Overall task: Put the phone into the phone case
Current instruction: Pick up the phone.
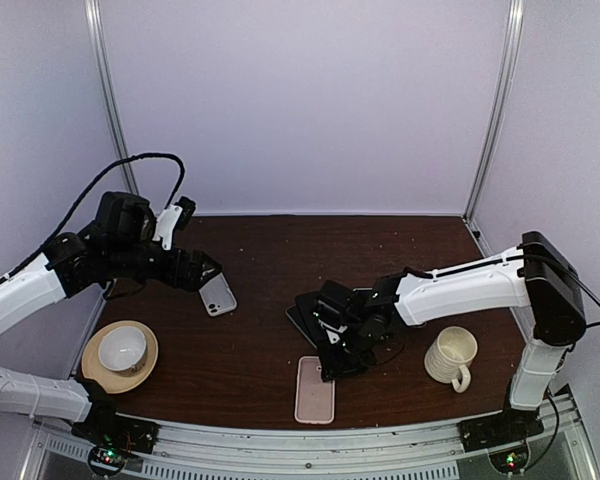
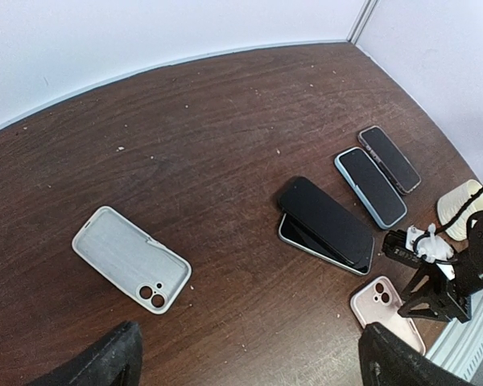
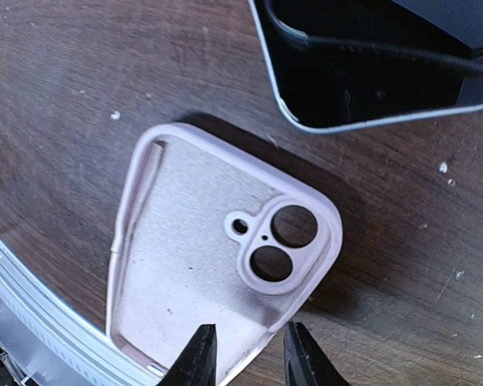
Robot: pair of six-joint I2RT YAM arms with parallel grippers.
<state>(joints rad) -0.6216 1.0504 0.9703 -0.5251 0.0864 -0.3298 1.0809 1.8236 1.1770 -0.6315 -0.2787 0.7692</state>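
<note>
right tool straddles the pink case's rim, left tool hangs wide apart

the dark wooden surface (image 1: 260,250) carries everything. the right arm (image 1: 460,285) reaches in from the right edge toward the middle; the left arm (image 1: 40,285) bends over the left edge. a bowl on a saucer (image 1: 122,350) sits near the near left corner, a cream mug (image 1: 452,357) near the near right corner. two stacked phones (image 2: 326,221) lie at the middle, the black one on top, with a blue-edged phone (image 2: 370,186) and a darker phone (image 2: 390,158) near them. the pink case (image 3: 201,265) lies open side up by the near edge, just in front of the stack. a grey case (image 2: 131,259) lies open side up toward the left edge. the right tool (image 3: 249,338) has its fingers slightly apart, one over the pink case's inside, one over bare wood, the rim between them unclamped. the left tool (image 2: 249,342) is spread wide above the surface, holding nothing.
</note>
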